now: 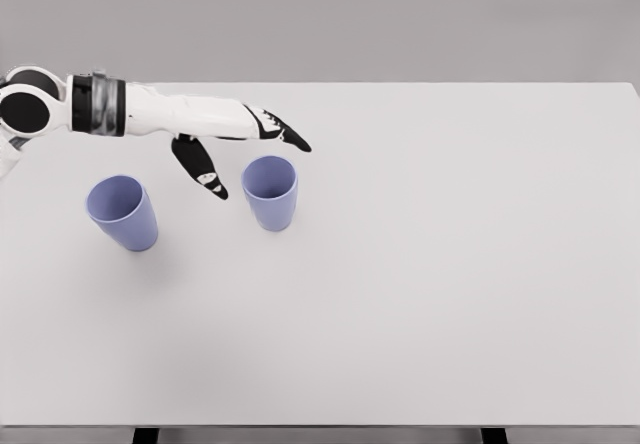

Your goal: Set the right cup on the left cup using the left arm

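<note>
Right cup (270, 192): stands upright on the table (450, 264), mouth up, in the left half, nearer the far edge than the near one.
Left cup (122, 212): also upright, close to the left edge, well apart from the right cup and a little nearer to the near edge.
Left hand (235, 139): its arm comes in from the left edge, stretched almost level toward the right; the hand is above and just behind the right cup.
Hand state: wide, fingers straight and holding nothing; the thumb (203, 171) hangs down into the gap between the two cups.
Key relation: the right cup lies just below and in front of the fingertips (297, 143), its long axis vertical; it is beside the thumb but I judge they do not touch.
Right hand: not in the picture.
Step, as I judge: reaching, before the grasp.
Next move calls for: the hand to come lower and around the cup's wall from behind, thumb on the left side.
</note>
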Controlling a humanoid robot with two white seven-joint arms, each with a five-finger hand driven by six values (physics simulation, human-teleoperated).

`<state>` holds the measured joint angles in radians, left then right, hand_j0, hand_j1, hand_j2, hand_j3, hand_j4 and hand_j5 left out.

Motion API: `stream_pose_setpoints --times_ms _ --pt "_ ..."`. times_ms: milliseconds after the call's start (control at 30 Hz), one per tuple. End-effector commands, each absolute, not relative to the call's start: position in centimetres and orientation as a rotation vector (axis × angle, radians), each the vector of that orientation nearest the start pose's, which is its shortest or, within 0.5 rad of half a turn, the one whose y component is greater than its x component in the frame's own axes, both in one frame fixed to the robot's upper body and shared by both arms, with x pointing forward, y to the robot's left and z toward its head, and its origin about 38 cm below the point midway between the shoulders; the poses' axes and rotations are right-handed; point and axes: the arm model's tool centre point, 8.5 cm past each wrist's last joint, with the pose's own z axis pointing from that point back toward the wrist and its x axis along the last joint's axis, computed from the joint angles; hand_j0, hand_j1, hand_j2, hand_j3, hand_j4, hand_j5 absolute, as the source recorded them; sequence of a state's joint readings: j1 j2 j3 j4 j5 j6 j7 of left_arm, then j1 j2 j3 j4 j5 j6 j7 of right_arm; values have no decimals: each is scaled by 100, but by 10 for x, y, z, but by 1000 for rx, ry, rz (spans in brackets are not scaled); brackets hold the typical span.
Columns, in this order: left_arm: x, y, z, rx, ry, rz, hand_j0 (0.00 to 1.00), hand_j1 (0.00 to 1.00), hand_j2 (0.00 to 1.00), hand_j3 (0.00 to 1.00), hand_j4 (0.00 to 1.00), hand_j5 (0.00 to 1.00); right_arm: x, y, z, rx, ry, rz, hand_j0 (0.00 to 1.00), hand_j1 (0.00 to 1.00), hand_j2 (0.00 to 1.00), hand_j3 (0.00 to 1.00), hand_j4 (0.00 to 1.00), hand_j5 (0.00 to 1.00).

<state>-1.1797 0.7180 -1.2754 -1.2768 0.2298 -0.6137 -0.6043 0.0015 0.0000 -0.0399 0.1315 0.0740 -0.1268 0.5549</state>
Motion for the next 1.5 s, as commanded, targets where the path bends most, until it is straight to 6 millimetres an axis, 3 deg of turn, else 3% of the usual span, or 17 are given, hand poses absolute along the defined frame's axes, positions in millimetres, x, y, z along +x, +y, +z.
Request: stream_pose_setpoints --times_ms 0,200,900,1033,1467 --pt "473 206 258 -154 -1488 -2081 100 100 100 100 100 100 -35 -223 -248 478 17 31 100 100 100 100 100 100" --pt "473 195 251 -182 -1490 -2085 100 100 100 100 100 100 -35 -223 -248 478 17 31 100 100 100 100 100 100" --pt "476 200 237 -181 -1476 -2047 100 100 100 100 100 100 -35 -223 -248 478 17 31 100 100 100 100 100 100" --pt "485 212 233 -108 -1468 -2023 100 100 100 100 100 100 -35 -223 -248 478 17 31 100 100 100 100 100 100" --pt "481 195 218 -130 -1488 -2035 100 100 100 100 100 100 -35 -223 -248 478 17 31 100 100 100 100 100 100"
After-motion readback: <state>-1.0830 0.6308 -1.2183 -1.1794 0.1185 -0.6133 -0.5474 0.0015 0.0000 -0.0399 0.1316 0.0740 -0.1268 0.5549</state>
